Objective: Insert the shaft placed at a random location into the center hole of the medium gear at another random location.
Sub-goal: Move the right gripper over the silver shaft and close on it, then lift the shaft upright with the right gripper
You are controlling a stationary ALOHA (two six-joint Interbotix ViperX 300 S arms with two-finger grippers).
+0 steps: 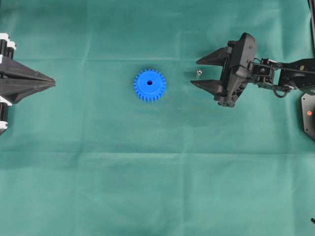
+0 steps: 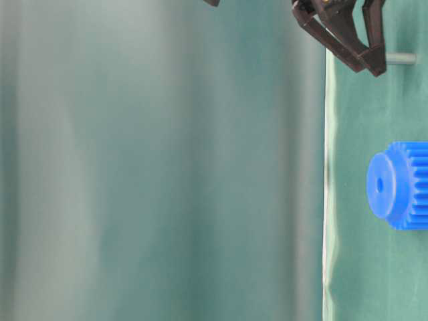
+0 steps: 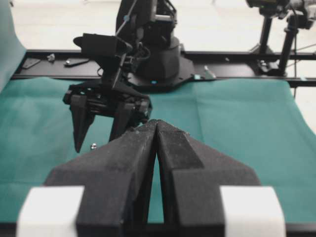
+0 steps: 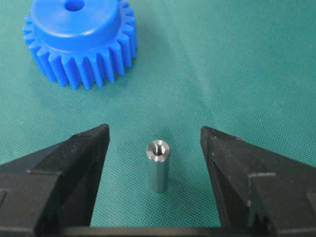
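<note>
Shaft [image 4: 158, 165] upright on green cloth [image 1: 147, 187], between right gripper [image 4: 155, 148] fingers, untouched | jaws wide, holding nothing | medium gear [image 1: 149, 85] well apart beyond it, center hole [image 1: 149, 82] up | left gripper [image 1: 51, 81] closed, empty, farther off

We saw a green cloth [image 4: 247, 74] with a fine woven grain, matt and faintly creased, over the desk. The pin [image 4: 158, 165] was smooth brushed metal with a dull silvery sheen. The gear [image 4: 81, 42] looked like bright blue plastic, smooth and slightly satiny. The right claw [image 4: 155, 148] and left claw [image 3: 156, 143] were matt black plastic, finely rough-textured.
</note>
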